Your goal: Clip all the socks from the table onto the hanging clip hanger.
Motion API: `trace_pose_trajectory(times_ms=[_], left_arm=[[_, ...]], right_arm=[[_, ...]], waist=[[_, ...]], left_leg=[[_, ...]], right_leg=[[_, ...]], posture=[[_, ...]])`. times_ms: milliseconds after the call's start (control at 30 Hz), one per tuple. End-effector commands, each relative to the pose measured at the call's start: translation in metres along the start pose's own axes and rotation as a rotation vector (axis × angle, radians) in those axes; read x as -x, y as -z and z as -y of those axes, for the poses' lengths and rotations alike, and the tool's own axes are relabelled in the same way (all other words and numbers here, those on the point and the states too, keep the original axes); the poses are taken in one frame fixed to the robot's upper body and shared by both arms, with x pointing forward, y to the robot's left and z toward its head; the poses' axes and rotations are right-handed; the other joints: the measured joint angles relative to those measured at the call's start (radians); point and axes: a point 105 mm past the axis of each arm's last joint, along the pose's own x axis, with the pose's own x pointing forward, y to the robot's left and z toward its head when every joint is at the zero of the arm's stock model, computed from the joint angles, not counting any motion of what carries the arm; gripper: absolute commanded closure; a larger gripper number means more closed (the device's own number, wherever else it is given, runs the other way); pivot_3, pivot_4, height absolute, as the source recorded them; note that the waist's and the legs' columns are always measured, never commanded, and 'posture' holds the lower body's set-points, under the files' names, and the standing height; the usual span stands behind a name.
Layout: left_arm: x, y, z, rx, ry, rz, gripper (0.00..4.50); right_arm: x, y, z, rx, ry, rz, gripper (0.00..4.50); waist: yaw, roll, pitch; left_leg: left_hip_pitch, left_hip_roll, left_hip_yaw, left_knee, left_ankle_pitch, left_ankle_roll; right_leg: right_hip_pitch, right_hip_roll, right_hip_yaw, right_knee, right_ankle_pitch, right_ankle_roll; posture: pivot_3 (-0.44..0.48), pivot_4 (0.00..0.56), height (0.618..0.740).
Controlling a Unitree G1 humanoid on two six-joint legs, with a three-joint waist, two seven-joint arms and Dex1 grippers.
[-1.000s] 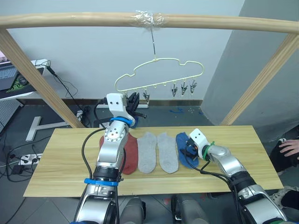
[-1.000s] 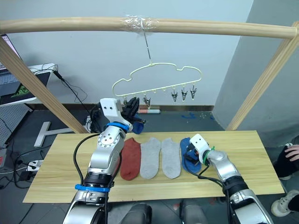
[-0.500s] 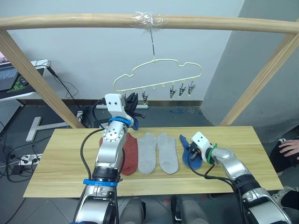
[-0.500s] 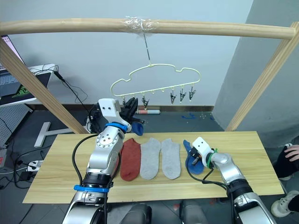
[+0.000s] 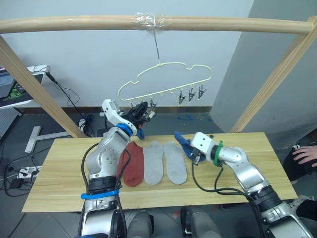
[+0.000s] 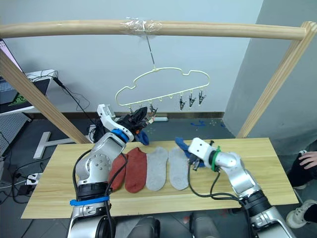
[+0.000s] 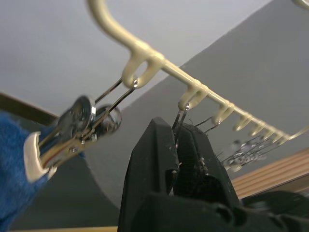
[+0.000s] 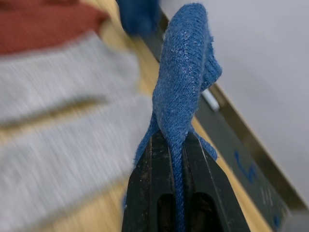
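Note:
The pale yellow-green clip hanger (image 5: pixel 163 77) hangs by its hook from the wooden pole. My left gripper (image 7: pixel 179 133) is raised to its left end and shut on one dark clip (image 7: pixel 183 116). A blue sock (image 5: pixel 140 133) hangs from the neighbouring clip (image 7: pixel 82 121). My right gripper (image 8: pixel 176 140) is shut on a second blue sock (image 5: pixel 182 140) and holds it up off the table (image 5: pixel 237 168). Two rust-red socks (image 6: pixel 134 168) and two grey socks (image 5: pixel 154 167) lie side by side on the table between my arms.
A round wooden pole frame (image 5: pixel 74 22) spans the scene, with slanted legs at both sides of the table. Three free clips (image 5: pixel 190 94) hang at the hanger's right end. A person's hand (image 5: pixel 304 156) shows at the far right edge. Cables and a laptop sit at the back left.
My right gripper has shut on the blue sock and lifted it off the table, up and to the left. The left gripper stays at the hanger's clip. The camera has shifted a little.

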Motion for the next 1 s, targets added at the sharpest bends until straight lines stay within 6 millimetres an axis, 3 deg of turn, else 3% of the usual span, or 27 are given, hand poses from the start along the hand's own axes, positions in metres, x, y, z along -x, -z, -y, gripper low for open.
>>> trace_pose_trajectory(times_ms=[33, 167, 367, 1000], left_arm=[[0.001, 0.003, 0.001, 0.104, -0.006, -0.019, 4.50], [0.002, 0.007, 0.008, 0.108, 0.021, -0.047, 4.50], [0.007, 0.009, 0.014, 0.113, 0.043, -0.062, 4.50], [0.005, 0.011, 0.015, 0.125, 0.048, -0.059, 4.50]], right_arm=[[-0.013, -0.036, 0.001, 0.043, 0.012, 0.082, 4.47], [-0.026, -0.050, 0.005, 0.077, 0.028, 0.106, 4.47], [-0.029, -0.064, 0.022, 0.092, 0.082, 0.130, 4.47], [-0.033, -0.079, 0.017, 0.135, 0.043, 0.164, 4.47]], waist=[[0.000, 0.000, 0.000], [0.002, 0.000, 0.000], [0.005, 0.000, 0.000], [0.004, 0.000, 0.000]], left_leg=[[0.000, 0.000, 0.000, 0.000, 0.001, -0.001], [0.000, 0.000, 0.001, 0.001, 0.002, -0.002], [-0.001, -0.001, 0.000, 0.001, 0.002, -0.003], [-0.001, -0.001, 0.000, 0.000, 0.001, -0.003]], right_leg=[[0.000, -0.001, 0.000, 0.000, 0.000, 0.000], [0.000, -0.002, 0.000, 0.001, 0.000, 0.000], [-0.001, -0.003, 0.000, 0.001, 0.000, 0.000], [-0.001, -0.003, 0.000, 0.001, 0.000, 0.000]], posture=[[-0.009, 0.187, 0.740], [-0.001, 0.187, 0.740], [0.008, 0.186, 0.740], [0.010, 0.168, 0.740]])
